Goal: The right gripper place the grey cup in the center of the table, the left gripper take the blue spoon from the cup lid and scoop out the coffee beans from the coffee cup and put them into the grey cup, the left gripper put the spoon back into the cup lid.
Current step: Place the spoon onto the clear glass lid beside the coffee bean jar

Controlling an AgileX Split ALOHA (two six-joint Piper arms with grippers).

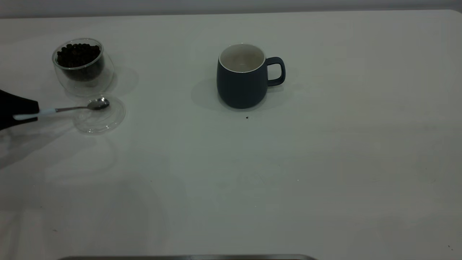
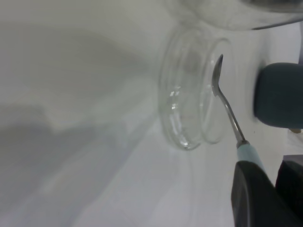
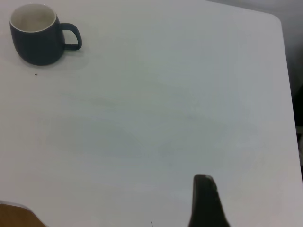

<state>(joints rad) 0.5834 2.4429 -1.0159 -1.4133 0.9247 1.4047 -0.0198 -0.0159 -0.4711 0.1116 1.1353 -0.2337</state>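
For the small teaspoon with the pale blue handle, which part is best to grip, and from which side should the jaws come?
Grip the small metal teaspoon with the pale blue handle at its handle, coming from the table's left edge. The handle sticks out past the flat clear round lid on that side, while its bowl lies over the lid near the clear glass cup of beans. The left gripper already holds it so.
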